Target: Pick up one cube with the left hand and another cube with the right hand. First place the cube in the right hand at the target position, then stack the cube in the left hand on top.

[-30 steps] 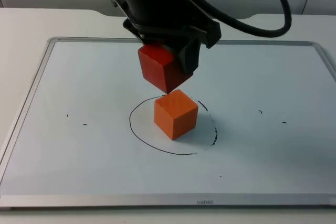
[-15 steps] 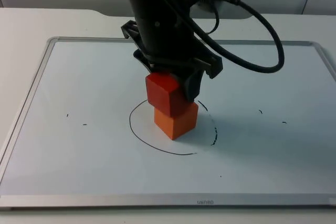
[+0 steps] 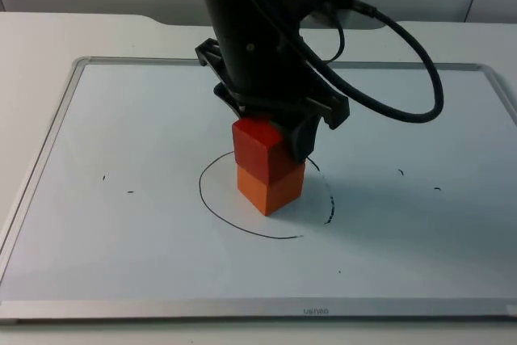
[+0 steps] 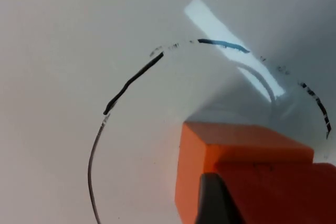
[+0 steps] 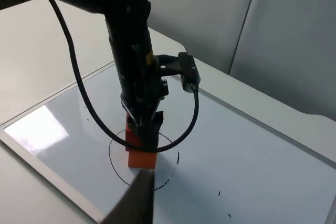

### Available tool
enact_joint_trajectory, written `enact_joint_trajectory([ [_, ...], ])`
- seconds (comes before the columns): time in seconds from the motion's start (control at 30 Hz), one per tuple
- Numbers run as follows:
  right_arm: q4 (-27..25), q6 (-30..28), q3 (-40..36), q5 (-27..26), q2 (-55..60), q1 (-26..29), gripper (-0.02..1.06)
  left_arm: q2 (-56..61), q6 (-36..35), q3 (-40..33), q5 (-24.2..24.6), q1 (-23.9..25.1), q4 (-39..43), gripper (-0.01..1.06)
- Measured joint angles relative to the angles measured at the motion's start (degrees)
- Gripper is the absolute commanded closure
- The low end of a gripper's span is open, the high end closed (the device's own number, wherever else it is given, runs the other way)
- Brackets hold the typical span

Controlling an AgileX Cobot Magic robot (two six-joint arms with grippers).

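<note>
Red cube set on orange cube inside the drawn circle.
The whiteboard [image 3: 97,135] spans the top view; at its centre the drawn circle [image 3: 212,208] rings the orange cube [image 3: 271,187]. The left gripper [image 3: 271,131] pinches the red cube [image 3: 258,145], resting on top. The right gripper [image 5: 137,198] waits well away; whether its fingers are spread cannot be told.

The left gripper [image 3: 271,139] covers the red cube's [image 3: 257,145] back and right side in the top view (its fingertips can't be made out there), and the picture's edge cuts off the orange cube [image 4: 231,153] in the left wrist view
</note>
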State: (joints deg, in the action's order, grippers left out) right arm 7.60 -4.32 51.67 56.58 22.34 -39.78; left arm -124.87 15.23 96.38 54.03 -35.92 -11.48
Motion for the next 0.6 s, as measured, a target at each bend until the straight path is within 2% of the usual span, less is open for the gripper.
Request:
enact_joint_trajectory([
  [0.6,0.0,0.0,0.0,0.0,0.0,0.0,-0.01,-0.03,2.57,0.12,-0.93,0.0,-2.46,1.04],
])
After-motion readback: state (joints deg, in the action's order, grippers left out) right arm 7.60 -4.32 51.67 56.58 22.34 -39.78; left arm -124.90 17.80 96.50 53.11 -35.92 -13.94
